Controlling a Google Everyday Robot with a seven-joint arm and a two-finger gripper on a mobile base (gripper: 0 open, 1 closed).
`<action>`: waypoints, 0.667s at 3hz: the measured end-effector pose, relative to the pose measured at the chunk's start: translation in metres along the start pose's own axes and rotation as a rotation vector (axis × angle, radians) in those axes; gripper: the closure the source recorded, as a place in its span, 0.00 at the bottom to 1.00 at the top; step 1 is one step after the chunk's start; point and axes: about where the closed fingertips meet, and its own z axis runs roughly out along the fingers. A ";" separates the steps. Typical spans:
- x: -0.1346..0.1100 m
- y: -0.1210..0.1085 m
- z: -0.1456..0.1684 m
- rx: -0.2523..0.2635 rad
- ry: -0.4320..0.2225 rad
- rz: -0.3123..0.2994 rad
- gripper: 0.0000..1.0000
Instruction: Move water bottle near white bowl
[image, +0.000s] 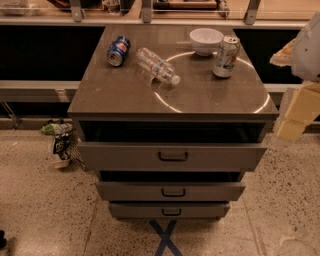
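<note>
Water bottle (157, 66) lay on its side in the upper middle of the frame, cap pointing lower right, on the grey worktop (125, 95). The white bowl (206, 40) stood apart from it at upper right, a silver-green can (226, 56) upright just beside it. A blue can (118, 50) lay at upper left. I judged the reach not yet begun; next the claw (296, 112) would need to come in over the bottle's crinkled body. It hung at the right edge, cut off by the frame and clear of the worktop. It was wide open.
</note>
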 end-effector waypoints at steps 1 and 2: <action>-0.001 -0.001 0.000 0.002 -0.005 0.002 0.00; -0.017 -0.019 0.007 0.042 -0.139 0.066 0.00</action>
